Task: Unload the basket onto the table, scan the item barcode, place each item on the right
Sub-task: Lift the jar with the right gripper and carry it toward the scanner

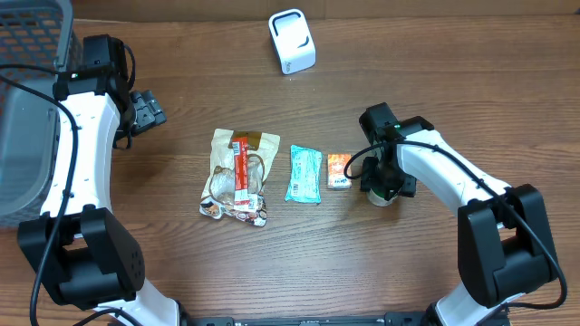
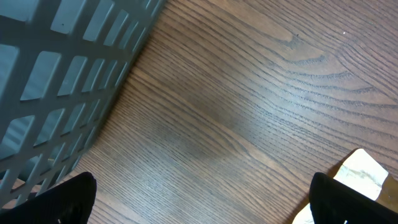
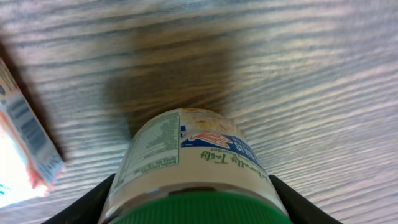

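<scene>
Groceries lie in a row on the table (image 1: 435,81) in the overhead view: snack bag (image 1: 238,174), blue packet (image 1: 304,173), small orange box (image 1: 339,170), then a green-lidded jar (image 1: 379,197) under the right gripper (image 1: 384,186). The white scanner (image 1: 292,41) sits well apart, at the far edge. The left gripper (image 1: 148,110) hangs beside the basket (image 1: 27,100).

Left wrist view: its fingertips (image 2: 68,199) are spread wide (only bare wood between them).

Right wrist view: the opening fingers (image 3: 102,199) are around the jar's sides.
</scene>
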{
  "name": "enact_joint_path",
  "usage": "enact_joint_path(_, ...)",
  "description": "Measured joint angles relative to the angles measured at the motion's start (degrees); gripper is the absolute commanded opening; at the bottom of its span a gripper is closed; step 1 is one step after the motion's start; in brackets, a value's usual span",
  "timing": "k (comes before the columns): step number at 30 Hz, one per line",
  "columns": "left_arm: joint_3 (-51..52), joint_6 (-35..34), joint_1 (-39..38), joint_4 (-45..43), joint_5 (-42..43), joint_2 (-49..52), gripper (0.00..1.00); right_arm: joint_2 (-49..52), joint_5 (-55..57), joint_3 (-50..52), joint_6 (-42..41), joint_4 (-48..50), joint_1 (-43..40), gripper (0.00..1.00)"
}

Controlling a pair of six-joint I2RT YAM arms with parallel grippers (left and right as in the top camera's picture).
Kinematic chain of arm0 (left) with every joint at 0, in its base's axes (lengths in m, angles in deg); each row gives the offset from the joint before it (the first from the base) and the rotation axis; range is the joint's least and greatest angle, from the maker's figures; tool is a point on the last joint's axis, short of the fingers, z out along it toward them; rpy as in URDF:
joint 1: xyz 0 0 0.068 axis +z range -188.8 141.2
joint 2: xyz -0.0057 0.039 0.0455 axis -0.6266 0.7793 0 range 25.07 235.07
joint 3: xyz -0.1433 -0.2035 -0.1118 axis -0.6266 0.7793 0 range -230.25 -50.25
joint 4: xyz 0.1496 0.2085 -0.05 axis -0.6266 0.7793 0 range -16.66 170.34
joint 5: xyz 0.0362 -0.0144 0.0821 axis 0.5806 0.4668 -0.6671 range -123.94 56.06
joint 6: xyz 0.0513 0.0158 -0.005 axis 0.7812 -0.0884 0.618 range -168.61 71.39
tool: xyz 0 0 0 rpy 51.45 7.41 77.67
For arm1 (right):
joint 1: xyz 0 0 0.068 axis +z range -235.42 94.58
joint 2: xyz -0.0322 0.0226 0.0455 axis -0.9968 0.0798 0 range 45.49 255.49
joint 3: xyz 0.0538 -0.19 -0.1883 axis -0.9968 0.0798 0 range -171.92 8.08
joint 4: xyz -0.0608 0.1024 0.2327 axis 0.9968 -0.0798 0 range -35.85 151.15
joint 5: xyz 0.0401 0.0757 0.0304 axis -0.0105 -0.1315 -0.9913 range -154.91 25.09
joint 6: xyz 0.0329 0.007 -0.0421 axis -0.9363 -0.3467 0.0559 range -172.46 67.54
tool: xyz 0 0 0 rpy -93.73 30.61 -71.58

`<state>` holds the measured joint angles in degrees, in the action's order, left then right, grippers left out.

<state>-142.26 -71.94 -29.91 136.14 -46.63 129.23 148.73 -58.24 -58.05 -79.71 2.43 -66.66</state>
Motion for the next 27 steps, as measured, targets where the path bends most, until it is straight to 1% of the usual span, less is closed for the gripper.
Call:
enact_joint_path(3, 0.0, 0.0, 0.0, -0.02, 0.0, 0.0, 1.0, 0.02, -1.68, 0.0, -2.73, 0.76, -0.04, 0.83)
enact_joint_path(5, 0.0, 0.0, 0.0, 0.0, 0.0, 0.0, 1.0, 0.02, -1.95, 0.0, -1.66, 1.73, -0.02, 0.83)
enact_joint_path(11, 0.0, 0.0, 0.0, -0.02, 0.0, 0.0, 1.0, 0.02, -1.99, -0.02, 4.9, 1.79, -0.02, 0.77)
enact_joint_path(12, 0.0, 0.0, 0.0, -0.02, 0.0, 0.0, 1.0, 0.02, -2.01, -0.04, 5.33, 1.55, -0.04, 0.76)
enact_joint_path(16, 0.0, 0.0, 0.0, -0.02, 0.0, 0.0, 1.0, 0.02, -1.99, -0.04, 6.75, 1.29, -0.02, 0.69)
enact_joint_path(20, 0.0, 0.0, 0.0, -0.02, 0.0, 0.0, 1.0, -0.04, -1.97, 0.28, 7.41, 3.32, -0.02, 0.65)
enact_joint_path(21, 0.0, 0.0, 0.0, -0.02, 0.0, 0.0, 1.0, -0.22, -1.99, 0.61, 7.52, 3.8, -0.02, 0.62)
enact_joint_path(23, 0.0, 0.0, 0.0, 0.0, 0.0, 0.0, 1.0, -0.79, -1.99, 1.4, 7.69, 4.7, -0.02, 0.51)
enact_joint_path(25, 0.0, 0.0, 0.0, -0.02, 0.0, 0.0, 1.0, -0.98, -1.97, 1.66, 7.76, 4.96, -0.02, 0.28)
enact_joint_path(27, 0.0, 0.0, 0.0, -0.02, 0.0, 0.0, 1.0, -0.98, -1.97, 1.62, 7.78, 4.59, -0.02, 0.14)
